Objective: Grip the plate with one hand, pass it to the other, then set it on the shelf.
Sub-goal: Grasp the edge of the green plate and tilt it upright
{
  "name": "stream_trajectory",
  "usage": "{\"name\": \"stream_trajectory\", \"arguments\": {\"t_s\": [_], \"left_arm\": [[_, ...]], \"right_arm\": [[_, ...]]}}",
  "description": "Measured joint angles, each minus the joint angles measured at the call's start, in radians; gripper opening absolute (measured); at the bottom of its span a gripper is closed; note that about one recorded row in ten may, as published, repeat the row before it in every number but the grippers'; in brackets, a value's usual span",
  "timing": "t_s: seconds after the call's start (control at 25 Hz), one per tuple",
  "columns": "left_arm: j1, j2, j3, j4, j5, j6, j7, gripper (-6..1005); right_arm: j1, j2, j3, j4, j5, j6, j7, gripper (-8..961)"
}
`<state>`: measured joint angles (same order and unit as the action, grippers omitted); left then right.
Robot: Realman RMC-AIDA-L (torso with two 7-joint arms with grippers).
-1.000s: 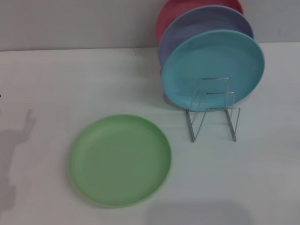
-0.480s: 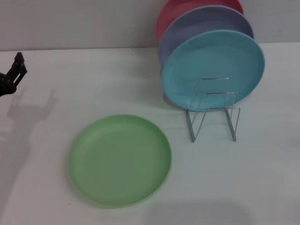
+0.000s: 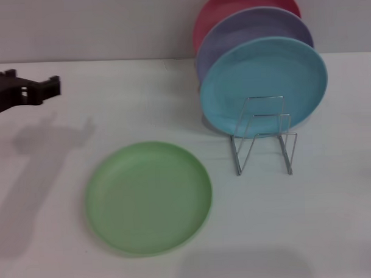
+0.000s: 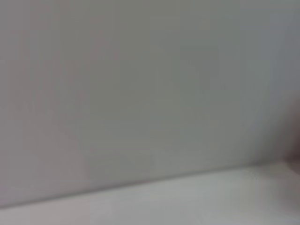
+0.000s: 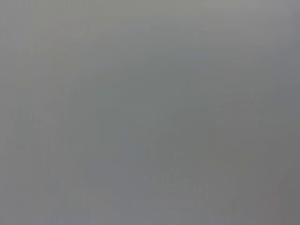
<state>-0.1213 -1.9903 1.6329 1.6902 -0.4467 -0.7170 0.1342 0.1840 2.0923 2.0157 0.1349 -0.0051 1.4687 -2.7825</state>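
The light green plate [image 3: 148, 197] lies flat on the white table [image 3: 334, 219], front and left of centre. My left gripper [image 3: 37, 80], slim and black, reaches in from the left edge above the table. It is well behind and left of the plate, open and empty. The silver wire shelf [image 3: 263, 137] stands right of the plate, its front loops bare. My right gripper is out of view. The left wrist view shows only a grey wall and a strip of table; the right wrist view shows only plain grey.
A turquoise plate [image 3: 263, 81] stands upright in the shelf, with a lavender plate [image 3: 255, 28] and a red plate [image 3: 229, 6] behind it. A grey wall [image 3: 84, 26] runs along the table's far edge.
My left gripper has come in from the left edge and moved right over the table, its shadow following. The plates and shelf have not moved.
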Motion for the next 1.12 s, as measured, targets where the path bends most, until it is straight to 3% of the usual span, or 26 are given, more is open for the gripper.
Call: {"name": "stream_trajectory", "arguments": {"t_s": [0.08, 0.16, 0.36, 0.92, 1.12], "left_arm": [[-0.033, -0.047, -0.098, 0.012, -0.103, -0.147, 0.138, 766], [-0.063, -0.072, -0.178, 0.007, -0.187, -0.269, 0.245, 763], [-0.105, -0.071, -0.212, -0.041, -0.228, -0.405, 0.293, 756], [-0.111, -0.073, -0.191, -0.184, -0.224, -0.436, 0.307, 734], [-0.150, -0.072, -0.177, -0.281, -0.219, -0.440, 0.308, 727]], "right_arm": [[0.000, 0.000, 0.001, -0.001, 0.000, -0.001, 0.000, 824], [0.000, 0.000, 0.000, -0.001, 0.001, -0.001, 0.000, 824], [-0.005, 0.000, 0.001, -0.002, 0.001, -0.001, 0.001, 824], [-0.005, 0.000, -0.005, -0.004, -0.003, -0.002, 0.011, 824], [-0.003, 0.000, -0.005, -0.005, -0.006, -0.002, 0.011, 824]]}}
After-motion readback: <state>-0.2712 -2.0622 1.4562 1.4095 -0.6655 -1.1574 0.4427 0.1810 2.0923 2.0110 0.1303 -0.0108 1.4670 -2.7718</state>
